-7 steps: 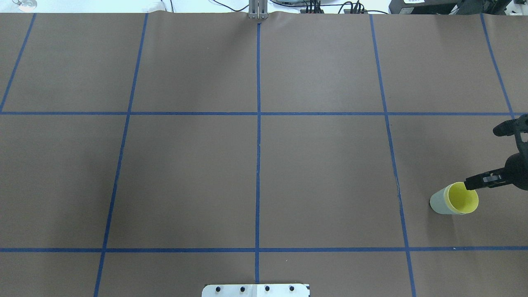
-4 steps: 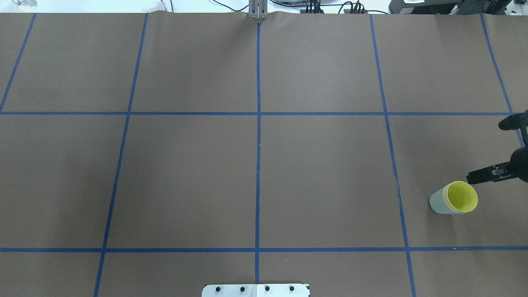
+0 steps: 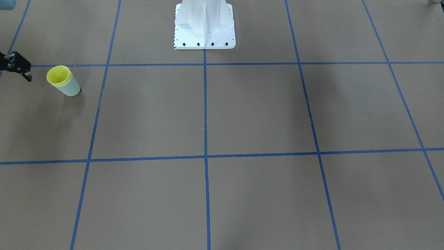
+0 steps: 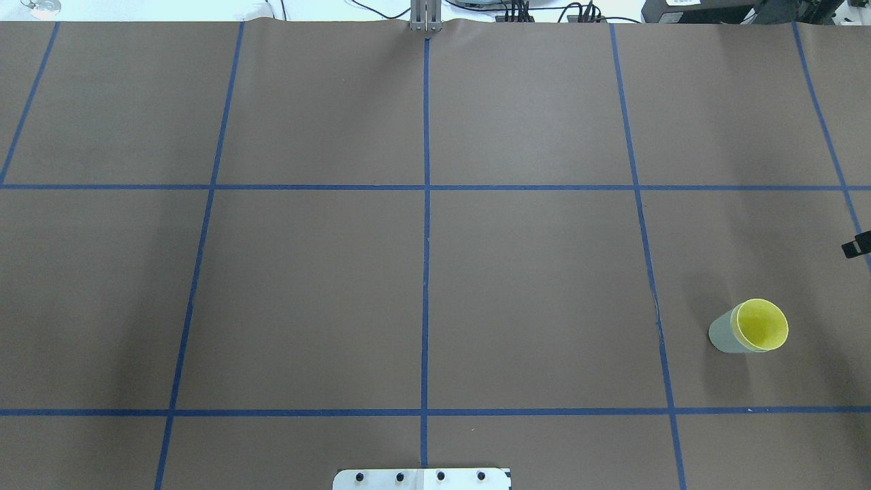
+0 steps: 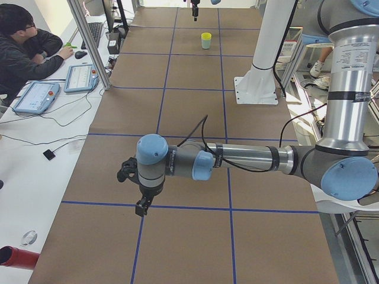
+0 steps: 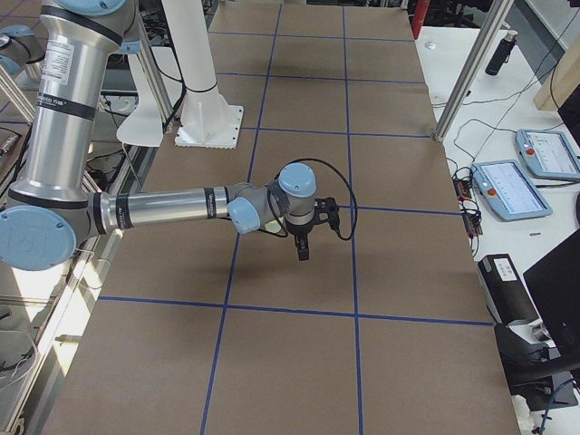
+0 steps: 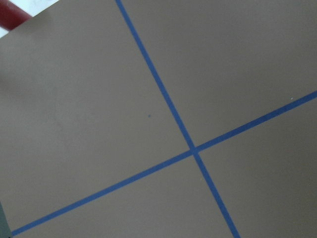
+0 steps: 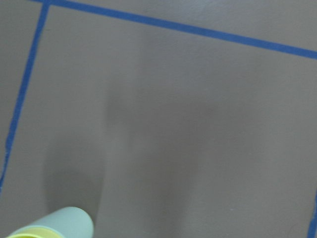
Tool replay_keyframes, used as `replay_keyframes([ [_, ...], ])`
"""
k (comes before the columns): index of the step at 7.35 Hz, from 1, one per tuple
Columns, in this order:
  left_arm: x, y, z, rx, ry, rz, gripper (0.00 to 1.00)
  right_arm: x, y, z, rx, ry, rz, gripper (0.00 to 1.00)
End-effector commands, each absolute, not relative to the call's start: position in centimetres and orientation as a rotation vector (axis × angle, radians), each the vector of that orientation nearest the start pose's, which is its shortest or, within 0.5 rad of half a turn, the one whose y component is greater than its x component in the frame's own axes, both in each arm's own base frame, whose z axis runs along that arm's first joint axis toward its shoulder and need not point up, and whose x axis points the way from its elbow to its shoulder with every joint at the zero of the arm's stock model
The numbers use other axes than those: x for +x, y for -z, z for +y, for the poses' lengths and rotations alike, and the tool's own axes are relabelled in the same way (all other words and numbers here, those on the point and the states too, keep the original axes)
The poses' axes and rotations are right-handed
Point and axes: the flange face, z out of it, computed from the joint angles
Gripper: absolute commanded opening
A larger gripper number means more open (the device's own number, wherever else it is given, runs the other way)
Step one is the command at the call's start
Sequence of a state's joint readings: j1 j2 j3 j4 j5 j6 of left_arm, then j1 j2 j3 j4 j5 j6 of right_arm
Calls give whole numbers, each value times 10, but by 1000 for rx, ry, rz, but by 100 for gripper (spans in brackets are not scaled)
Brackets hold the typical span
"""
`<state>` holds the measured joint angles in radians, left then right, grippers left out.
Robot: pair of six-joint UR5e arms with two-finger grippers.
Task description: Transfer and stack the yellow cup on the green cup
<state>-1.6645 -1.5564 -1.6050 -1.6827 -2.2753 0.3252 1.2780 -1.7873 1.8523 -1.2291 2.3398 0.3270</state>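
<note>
The yellow cup (image 4: 762, 325) sits nested inside the green cup (image 4: 722, 335), and the pair stands on the table at the right. The front view shows the same stack, yellow cup (image 3: 58, 75) in green cup (image 3: 71, 88). The stack's green wall (image 8: 69, 221) shows at the bottom left of the right wrist view. My right gripper (image 3: 16, 64) is open and empty, apart from the cups. Only one of its fingers (image 4: 856, 246) shows at the overhead view's right edge. My left gripper (image 5: 141, 204) hovers over the table's far left end. I cannot tell if it is open or shut.
The white robot pedestal (image 3: 204, 27) stands at the table's robot side. Blue tape lines (image 4: 426, 272) grid the brown table. An operator (image 5: 23, 41) sits by tablets (image 5: 35, 97) beside the table. A red object (image 5: 13, 258) lies off the left end.
My right gripper has drawn back to the right, away from the cup rim, and is almost out of the overhead view. The stacked cups have not moved.
</note>
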Motion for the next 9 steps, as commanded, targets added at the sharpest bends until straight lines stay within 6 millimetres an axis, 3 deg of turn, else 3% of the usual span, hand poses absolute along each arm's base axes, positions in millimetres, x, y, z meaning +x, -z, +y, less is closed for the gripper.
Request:
replay_keyframes([
  [1,-129,-678,-434,230,-200,677,100,-20,-604,-437,155,43,-822,100],
  [2,-132,-706,-412,204,-176,682,100,-12,-604,-440,172,24,-796,100],
  [3,-132,-703,-413,204,-161,686,100,-12,-599,-446,168,19,-804,100],
  [5,-132,-687,-415,206,-102,687,100,-7,-579,-479,66,-43,-791,100],
  [7,-126,-668,-419,200,-49,693,100,5,-570,-492,32,-26,-791,100],
  [9,-113,-618,-419,143,-23,703,100,16,-568,-496,9,-7,-805,100],
])
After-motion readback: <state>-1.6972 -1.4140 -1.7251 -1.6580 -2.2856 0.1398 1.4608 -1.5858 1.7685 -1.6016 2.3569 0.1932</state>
